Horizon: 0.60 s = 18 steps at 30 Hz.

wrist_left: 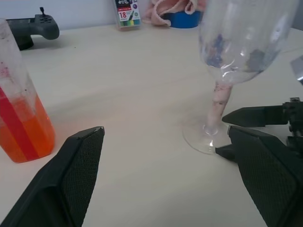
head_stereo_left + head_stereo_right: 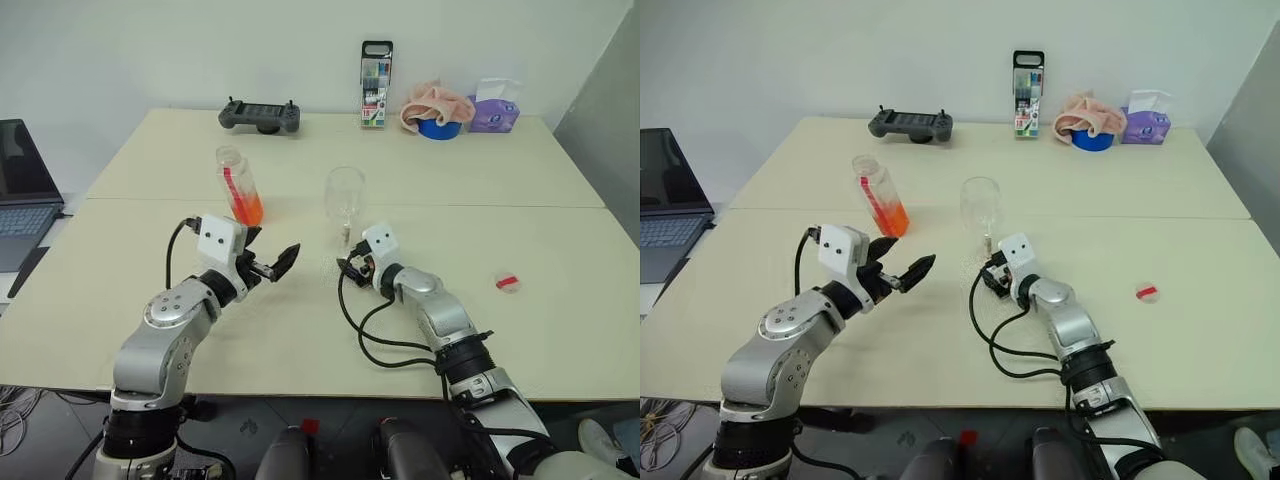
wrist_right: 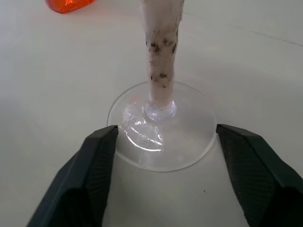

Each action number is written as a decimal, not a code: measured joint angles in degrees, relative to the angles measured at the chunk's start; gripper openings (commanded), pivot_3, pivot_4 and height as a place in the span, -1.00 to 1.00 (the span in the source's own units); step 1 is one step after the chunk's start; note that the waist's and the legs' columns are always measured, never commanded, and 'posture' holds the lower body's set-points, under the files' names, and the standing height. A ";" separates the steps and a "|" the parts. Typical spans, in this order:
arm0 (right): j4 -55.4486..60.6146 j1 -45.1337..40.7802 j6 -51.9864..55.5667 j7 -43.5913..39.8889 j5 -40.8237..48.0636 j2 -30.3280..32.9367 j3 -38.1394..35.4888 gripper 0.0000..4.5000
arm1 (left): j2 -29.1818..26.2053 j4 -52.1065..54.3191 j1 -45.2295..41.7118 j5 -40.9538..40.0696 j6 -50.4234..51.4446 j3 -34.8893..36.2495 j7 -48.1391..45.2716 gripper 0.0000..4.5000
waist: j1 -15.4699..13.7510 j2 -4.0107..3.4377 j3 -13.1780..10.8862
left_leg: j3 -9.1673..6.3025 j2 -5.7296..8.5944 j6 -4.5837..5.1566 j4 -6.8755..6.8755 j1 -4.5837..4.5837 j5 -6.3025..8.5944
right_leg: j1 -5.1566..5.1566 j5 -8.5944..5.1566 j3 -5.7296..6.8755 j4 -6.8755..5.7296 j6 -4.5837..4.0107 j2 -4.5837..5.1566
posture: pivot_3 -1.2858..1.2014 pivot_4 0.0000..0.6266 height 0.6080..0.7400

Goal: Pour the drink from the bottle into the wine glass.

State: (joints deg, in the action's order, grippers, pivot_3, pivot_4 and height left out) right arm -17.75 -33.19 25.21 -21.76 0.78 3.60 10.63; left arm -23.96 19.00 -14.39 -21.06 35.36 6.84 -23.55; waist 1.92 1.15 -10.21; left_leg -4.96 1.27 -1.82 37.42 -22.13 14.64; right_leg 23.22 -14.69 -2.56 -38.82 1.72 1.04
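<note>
A clear plastic bottle (image 2: 238,186) with a red strip and orange drink (image 1: 26,132) stands uncapped on the beige surface (image 2: 480,190) beside the clear stemmed glass (image 2: 345,197), whose round foot sits between the wide right tool (image 3: 163,177); left tool (image 2: 272,262) wide, empty.

Head views look down across the counter (image 2: 300,330) from its near edge; wrist views sit close beside the wine glass (image 3: 161,123), their shared subject.

Bottle (image 2: 239,186) standing on surface (image 2: 560,330) left of wine glass (image 2: 345,196); right claw (image 3: 161,142) sitting at glass foot, left claw (image 2: 268,262) hanging before bottle.
</note>
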 measured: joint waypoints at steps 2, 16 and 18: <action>5.44 2.18 3.40 -1.56 0.18 1.91 1.06 0.98 | 0.68 -1.91 -1.26 1.07 -1.26 0.16 1.31 1.00 | -0.20 0.02 -0.02 | -0.06 0.03 -0.01 -0.07 -0.05 -0.01 | 0.00 0.00 0.06 0.08 0.00 0.01 | 0.03 -0.52 1.00; 47.48 -20.44 45.12 -19.27 29.88 27.66 -20.69 0.98 | 0.36 -7.47 -5.17 5.03 -7.08 5.42 7.98 1.00 | 0.01 0.03 -0.31 | -0.17 -0.04 0.02 -0.36 -0.20 -0.04 | 0.10 0.00 0.36 0.27 0.00 0.01 | 0.03 -0.52 1.00; 43.17 -26.23 48.73 -19.30 31.73 28.20 -20.00 0.98 | 0.62 -9.36 -7.69 5.46 -7.48 5.78 9.09 1.00 | -0.14 0.05 -0.32 | -0.16 -0.02 0.02 -0.38 -0.24 -0.05 | 0.11 0.01 0.40 0.29 -0.01 0.02 | 0.03 -0.52 1.00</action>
State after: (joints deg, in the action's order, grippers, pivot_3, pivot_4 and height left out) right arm 25.42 -59.42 73.94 -41.06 32.50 31.79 -9.36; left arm -23.34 9.64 -22.08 -15.61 27.87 12.62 -14.46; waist 1.78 1.20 -10.53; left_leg -5.12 1.25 -1.79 37.04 -22.37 14.59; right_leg 23.33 -14.69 -2.16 -38.52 1.71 1.06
